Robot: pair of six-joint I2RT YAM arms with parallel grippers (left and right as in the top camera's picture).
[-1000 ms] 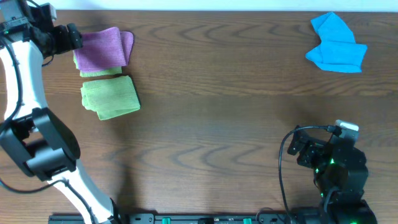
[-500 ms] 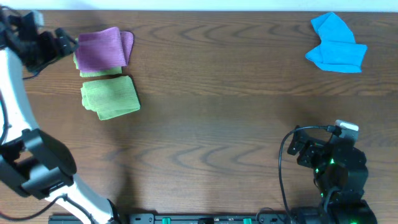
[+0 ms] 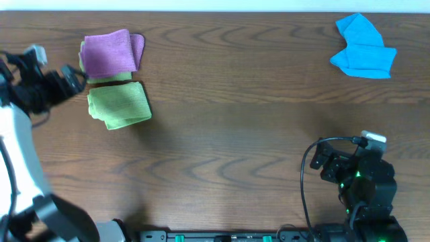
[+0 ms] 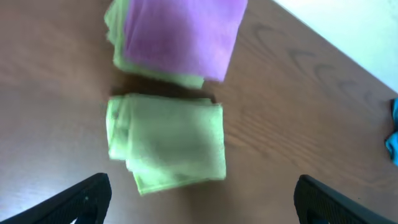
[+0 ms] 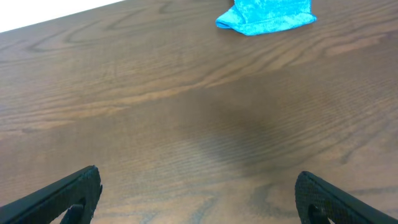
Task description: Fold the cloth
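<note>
The cloth (image 3: pixel 118 105) is lime green and lies folded into a small rectangle at the table's left. The left wrist view shows it (image 4: pixel 166 144) just ahead of my fingers, with layered edges at its left side. My left gripper (image 3: pixel 74 78) hovers open just left of it, a little toward the back, with nothing between its jaws (image 4: pixel 202 190). My right gripper (image 3: pixel 322 159) rests open near the front right, far from the cloth, over bare wood (image 5: pixel 196 190).
A folded purple cloth (image 3: pixel 111 53) lies just behind the green one, on top of another green cloth (image 3: pixel 101 78). A crumpled bright blue cloth (image 3: pixel 365 47) sits at the back right corner. The table's back edge meets a white wall (image 4: pixel 348 25).
My left arm has swung from beside the purple cloth toward the front and now sits level with the green cloth. The right arm and the cloths have not moved.
</note>
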